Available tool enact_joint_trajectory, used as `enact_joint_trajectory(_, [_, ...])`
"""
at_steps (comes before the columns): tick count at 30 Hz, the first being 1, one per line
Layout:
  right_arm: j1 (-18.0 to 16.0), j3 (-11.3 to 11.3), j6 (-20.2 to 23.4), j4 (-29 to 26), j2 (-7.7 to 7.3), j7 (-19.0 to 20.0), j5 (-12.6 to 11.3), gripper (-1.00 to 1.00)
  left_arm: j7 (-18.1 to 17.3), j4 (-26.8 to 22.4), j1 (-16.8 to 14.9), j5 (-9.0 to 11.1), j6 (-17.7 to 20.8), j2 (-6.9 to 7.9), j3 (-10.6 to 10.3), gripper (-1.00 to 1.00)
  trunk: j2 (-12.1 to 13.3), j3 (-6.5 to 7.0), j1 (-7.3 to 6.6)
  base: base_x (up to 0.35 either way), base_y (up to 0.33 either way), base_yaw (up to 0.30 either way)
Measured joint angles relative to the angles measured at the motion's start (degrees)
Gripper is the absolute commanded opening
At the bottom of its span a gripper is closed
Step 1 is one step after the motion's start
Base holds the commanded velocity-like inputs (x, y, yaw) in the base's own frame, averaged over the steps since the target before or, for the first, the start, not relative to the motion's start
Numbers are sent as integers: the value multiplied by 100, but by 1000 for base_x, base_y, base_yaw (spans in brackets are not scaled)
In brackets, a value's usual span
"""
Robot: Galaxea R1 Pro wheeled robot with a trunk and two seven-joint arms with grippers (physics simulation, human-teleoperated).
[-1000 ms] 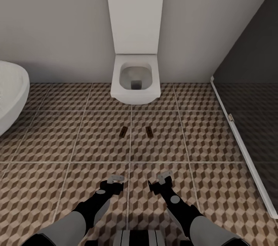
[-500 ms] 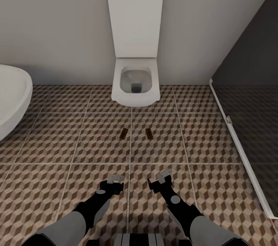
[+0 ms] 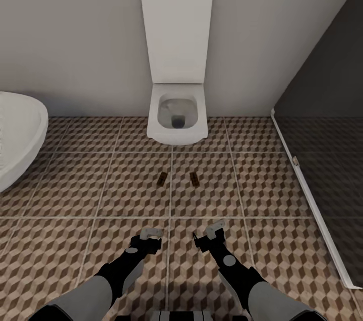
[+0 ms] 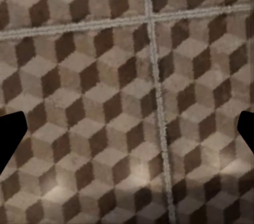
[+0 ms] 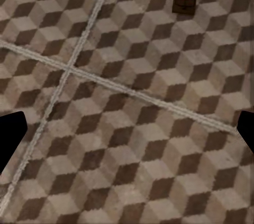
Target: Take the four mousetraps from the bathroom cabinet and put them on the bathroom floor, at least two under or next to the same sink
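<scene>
Mousetraps first, near to far: left gripper (image 3: 150, 238) and right gripper (image 3: 210, 236) hang low over the bathroom floor (image 3: 101, 260), jaws spread, nothing held. Farther out, two mousetraps, one (image 3: 162, 178) beside the other (image 3: 194, 178), flat on tile either side of a grout line. Beyond: toilet (image 3: 177, 119). No sink nearby, so probably not final.

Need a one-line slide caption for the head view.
Two small brown wooden mousetraps lie on cube-patterned tile floor before a white toilet.
</scene>
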Motion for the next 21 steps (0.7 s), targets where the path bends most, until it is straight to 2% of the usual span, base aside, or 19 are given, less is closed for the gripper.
enact_joint_trajectory(21, [0,1,-2,0,0,0,0,100,0,0,1,0,0,0,0,100,842,573,-461,0,0,0])
